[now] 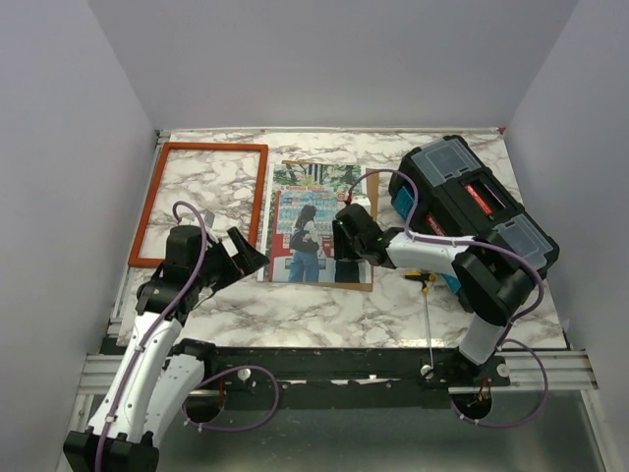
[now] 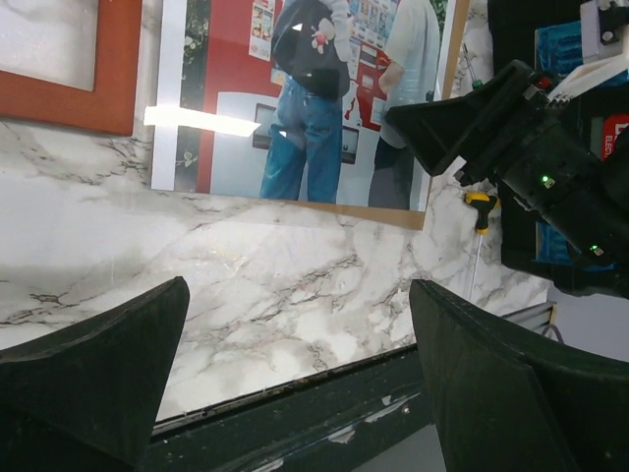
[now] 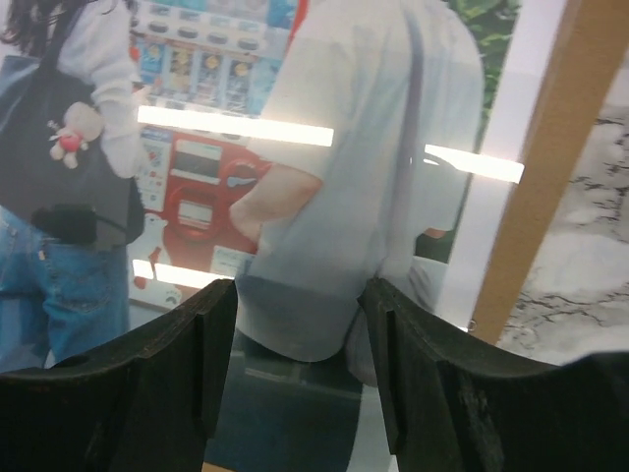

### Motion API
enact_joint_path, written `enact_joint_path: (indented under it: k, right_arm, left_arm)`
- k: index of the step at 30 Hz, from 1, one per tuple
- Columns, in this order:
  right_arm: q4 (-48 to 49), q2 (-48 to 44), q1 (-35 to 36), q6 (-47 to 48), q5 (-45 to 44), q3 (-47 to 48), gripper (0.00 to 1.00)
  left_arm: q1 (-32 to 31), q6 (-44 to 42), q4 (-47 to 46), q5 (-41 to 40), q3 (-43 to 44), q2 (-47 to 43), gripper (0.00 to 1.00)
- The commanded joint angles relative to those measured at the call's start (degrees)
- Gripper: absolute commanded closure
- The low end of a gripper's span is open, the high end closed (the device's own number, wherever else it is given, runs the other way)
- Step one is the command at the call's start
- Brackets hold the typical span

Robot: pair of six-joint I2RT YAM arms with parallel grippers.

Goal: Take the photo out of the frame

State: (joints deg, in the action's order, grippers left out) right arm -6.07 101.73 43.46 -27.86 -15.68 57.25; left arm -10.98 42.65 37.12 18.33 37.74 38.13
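Top external view has the frame (image 1: 216,147) lying flat and empty on the marble table (image 1: 324,315), marble showing through its opening; it sits ahead of the left gripper (image 1: 246,254) and off to its left. The photo (image 1: 305,226) is out of the frame, flat on a brown board (image 3: 550,147) whose edge shows past the print's right and near sides. The print's near left corner lies just to the right of the left gripper, whose fingers (image 2: 98,374) stand wide apart with only bare marble between them, touching nothing. The right gripper (image 1: 346,228) is low over the right part of the photo, with the board's edge just to its right. Its fingers (image 3: 147,374) are partly apart and the printed surface shows through the gap between them; nothing is clamped, and whether the tips touch the print cannot be told. A black toolbox (image 1: 472,197) sits to the right of the right gripper, beside its forearm. A yellow-handled screwdriver (image 2: 479,206) lies on the marble to the right of that gripper, near the board's near right corner.
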Motion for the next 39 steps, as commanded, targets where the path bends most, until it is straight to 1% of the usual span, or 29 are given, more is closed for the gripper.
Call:
enact_joint_path:
  k: [1, 4, 6, 9, 12, 14, 15, 17, 19, 22, 25, 27, 28, 29, 32, 35, 39]
  right_arm:
    - [-3.3, 0.4, -2.7, -1.4, -6.5, -5.7, 0.38]
    - [-3.1, -0.1, -2.9, 0.4, -7.1, -6.8, 0.37]
    - [-4.0, 0.0, -2.9, 1.4, -7.6, -5.8, 0.37]
    - [-8.0, 0.7, -2.9, 2.1, -9.5, -2.7, 0.37]
    - [-11.5, -0.3, -2.9, 2.8, -11.4, -0.6, 0.35]
    - [-11.9, -2.7, -2.6, 4.7, -9.6, -0.1, 0.35]
    - [-11.4, -4.0, -1.9, 6.6, -8.3, -0.1, 0.33]
    - [-9.5, -6.2, 1.1, 10.2, -5.1, 0.0, 0.26]
    - [-8.1, -6.6, 3.8, 11.4, -1.7, 0.9, 0.18]
    - [-3.9, -5.7, 8.7, 13.8, 2.3, 1.6, 0.14]
    - [1.4, -5.8, 14.8, 17.9, 0.6, 0.2, 0.13]
    - [5.4, -6.9, 16.5, 19.8, 0.9, -2.0, 0.14]
    - [5.5, -7.2, 16.7, 19.4, 1.4, -2.4, 0.16]
    - [7.5, -7.5, 16.7, 18.5, 0.9, -3.0, 0.17]
    - [8.9, -7.4, 16.5, 14.5, -2.0, -4.1, 0.2]
    - [8.4, -6.1, 13.9, 7.8, -2.6, -4.8, 0.32]
    - [8.3, -5.8, 9.5, 1.9, -1.6, -7.3, 0.39]
  left_arm:
    - [1.8, 3.0, -1.7, 3.3, 0.0, 1.7, 0.01]
    - [3.1, 5.4, -4.0, 3.8, -2.1, 2.7, 0.01]
    - [3.6, 6.7, -5.9, 4.7, -3.7, 3.9, 0.01]
    - [4.0, 8.4, -9.0, 5.1, -6.0, 6.1, 0.01]
    - [4.2, 8.6, -11.1, 3.7, -7.4, 9.5, 0.02]
    - [4.3, 7.1, -14.2, 4.0, -8.1, 12.0, 0.03]
    - [4.2, 5.7, -16.0, 4.4, -8.2, 13.2, 0.04]
    - [4.2, 4.6, -18.8, 4.7, -8.4, 15.5, 0.04]
    - [4.1, 4.7, -22.1, 5.3, -9.0, 16.5, 0.04]
    - [3.7, 4.9, -24.4, 5.3, -8.2, 18.8, 0.03]
    - [3.0, 4.2, -24.5, 5.1, -5.7, 24.1, 0.04]
    - [1.8, 3.9, -25.0, 4.1, -4.9, 26.9, 0.05]
    - [1.1, 4.0, -25.5, 3.3, -4.7, 27.8, 0.05]
    - [0.5, 4.0, -25.9, 2.3, -4.5, 28.7, 0.05]
    - [-1.3, 3.3, -27.2, -0.9, -2.8, 31.6, 0.06]
    - [-1.8, 1.9, -27.7, -2.1, 0.3, 35.1, 0.08]
    - [-1.8, -0.2, -27.2, -4.6, 4.8, 39.4, 0.07]
